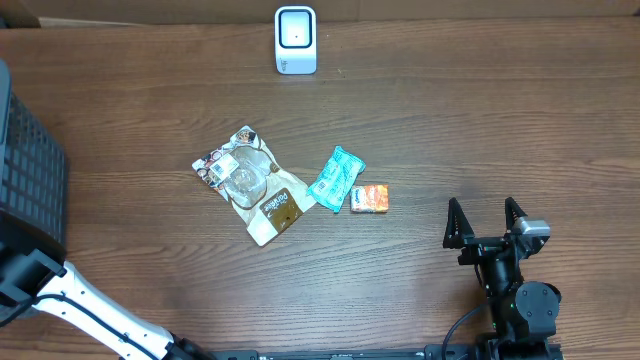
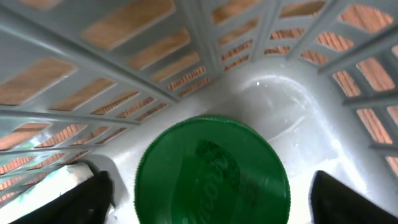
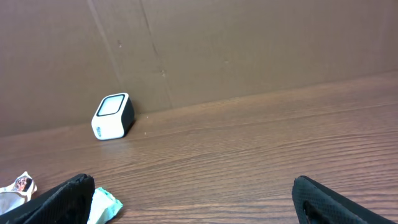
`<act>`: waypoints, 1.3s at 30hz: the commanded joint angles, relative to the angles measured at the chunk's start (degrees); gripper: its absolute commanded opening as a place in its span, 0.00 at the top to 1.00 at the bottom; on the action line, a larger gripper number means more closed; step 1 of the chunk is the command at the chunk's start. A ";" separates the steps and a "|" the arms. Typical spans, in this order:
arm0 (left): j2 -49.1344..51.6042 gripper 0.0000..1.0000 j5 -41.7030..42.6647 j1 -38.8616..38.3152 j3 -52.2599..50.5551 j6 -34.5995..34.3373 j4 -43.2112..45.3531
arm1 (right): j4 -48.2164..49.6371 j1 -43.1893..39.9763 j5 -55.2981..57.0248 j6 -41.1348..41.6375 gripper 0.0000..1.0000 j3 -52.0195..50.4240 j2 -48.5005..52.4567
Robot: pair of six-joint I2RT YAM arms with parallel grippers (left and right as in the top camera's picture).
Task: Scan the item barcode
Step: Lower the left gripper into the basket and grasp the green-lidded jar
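Observation:
In the left wrist view a round green lid (image 2: pixel 211 171) of some item lies at the bottom of a grey slatted basket (image 2: pixel 124 56). My left gripper (image 2: pixel 211 199) is open around the lid, one black finger on each side with a gap showing. From overhead that gripper is hidden inside the basket (image 1: pixel 30 170) at the table's left edge. The white barcode scanner (image 1: pixel 295 40) stands at the far middle of the table, and the right wrist view shows the scanner (image 3: pixel 113 116) against the brown wall. At the near right, my right gripper (image 1: pixel 487 222) is open and holds nothing.
Three items lie mid-table: a clear packet with a brown card (image 1: pixel 250 185), a teal packet (image 1: pixel 337 178) and a small orange box (image 1: pixel 370 198). The teal packet (image 3: pixel 102 205) shows by my right gripper's left finger. A cardboard wall backs the table.

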 commanded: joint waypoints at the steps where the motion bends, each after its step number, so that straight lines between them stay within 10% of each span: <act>1: 1.57 0.28 1.14 -0.11 -1.86 0.15 -0.15 | 0.39 0.31 0.55 0.02 0.00 -0.59 -0.57; 15: 1.16 0.57 1.38 -0.11 -2.64 -1.36 -2.64 | 0.39 0.31 0.55 0.02 0.00 -0.59 -0.57; 39: -22.01 0.63 4.76 -4.24 -2.01 -4.85 -4.09 | 0.39 0.31 0.55 0.00 0.00 -0.59 -0.57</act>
